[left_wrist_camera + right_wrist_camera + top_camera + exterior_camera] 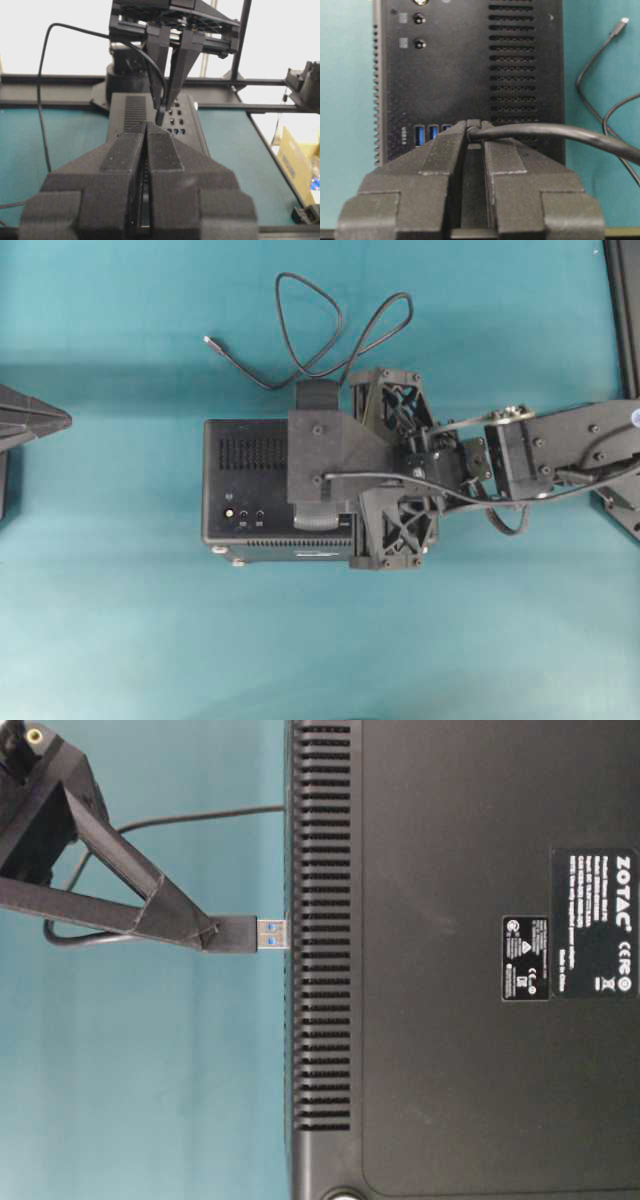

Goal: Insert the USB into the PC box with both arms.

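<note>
- Teal tabletop [120,620] is filling the overhead view; the PC box [245,480] is lying at frame centre, the right gripper [322,508] is reaching over it from the right, and the cable [330,330] is looping above it.
- Table-level view: the right gripper's fingertips [185,925] are pinching the USB [250,934] at centre left, its silver tip touching the box's vented edge [320,935].
- Left wrist view: the left gripper [146,127] is sitting pressed together, gripping nothing, in the lower frame, facing the box [132,107].
- Right wrist view: the right gripper [473,127] is clamping the USB's black body [473,123] just beside the blue ports [420,136].
</note>
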